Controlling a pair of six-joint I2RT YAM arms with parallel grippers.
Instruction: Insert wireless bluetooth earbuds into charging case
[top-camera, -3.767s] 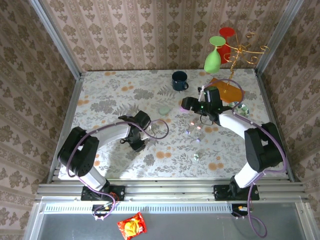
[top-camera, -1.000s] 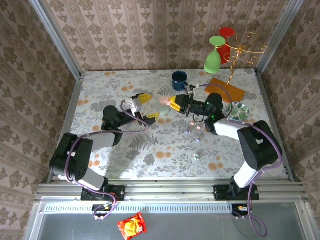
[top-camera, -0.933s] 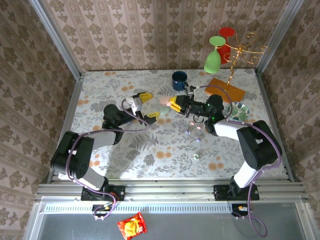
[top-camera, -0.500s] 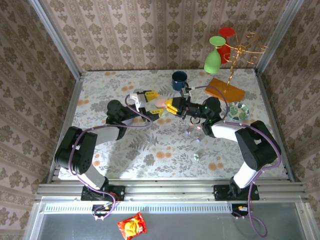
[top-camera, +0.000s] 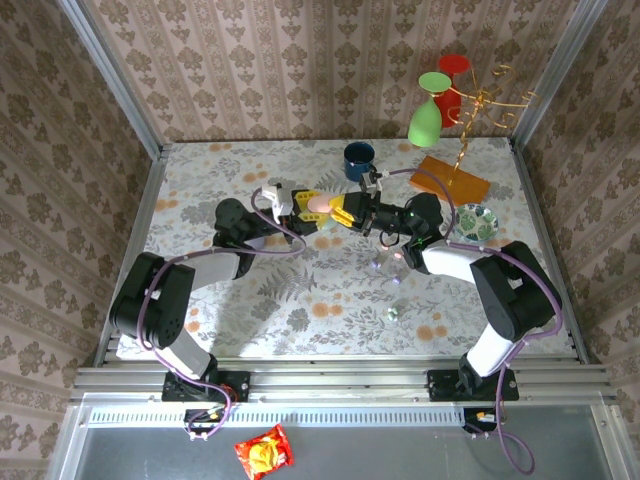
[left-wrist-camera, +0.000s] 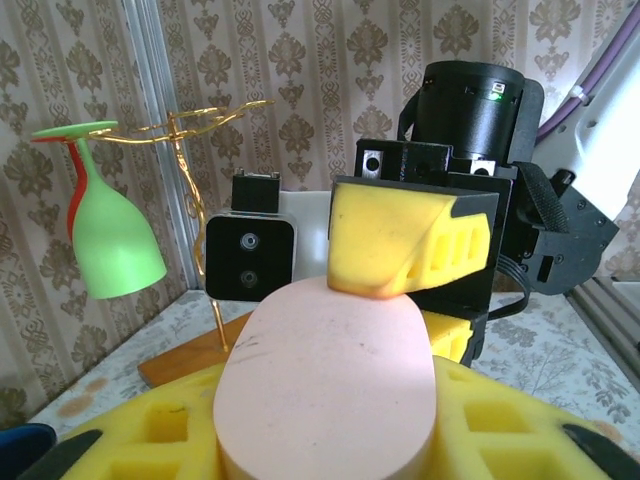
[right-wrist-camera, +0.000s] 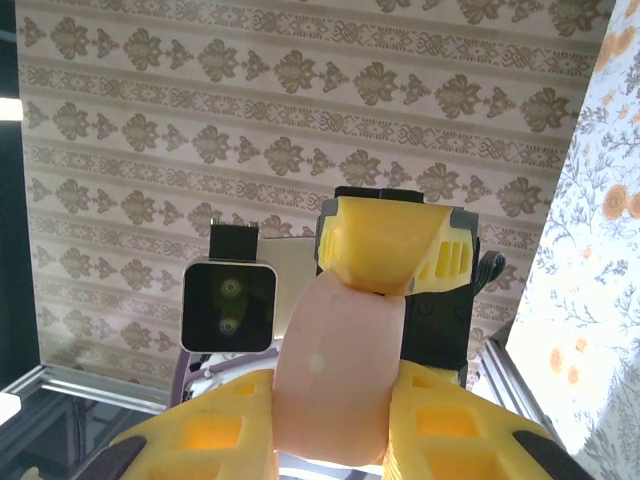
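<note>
A pink oval charging case (top-camera: 320, 204) hangs above the table's middle, held from both sides. My left gripper (top-camera: 303, 203) is shut on it from the left. My right gripper (top-camera: 340, 212) is shut on it from the right. In the left wrist view the case (left-wrist-camera: 325, 370) sits between my yellow fingers (left-wrist-camera: 500, 430), with the right gripper's finger on its top. The right wrist view has the case (right-wrist-camera: 340, 360) upright between its own fingers (right-wrist-camera: 200, 430). Tiny earbuds (top-camera: 398, 258) lie loose on the cloth below the right arm, another (top-camera: 392, 313) nearer the front.
A dark blue mug (top-camera: 359, 160) stands just behind the grippers. An orange board (top-camera: 452, 178) and a gold rack with a green glass (top-camera: 425, 118) and a red one stand at the back right. A small glass dish (top-camera: 478, 220) lies by the right arm.
My left gripper has moved right to meet the right one and has shut on the pink case. The right gripper has taken hold of the case and shifted slightly left.
</note>
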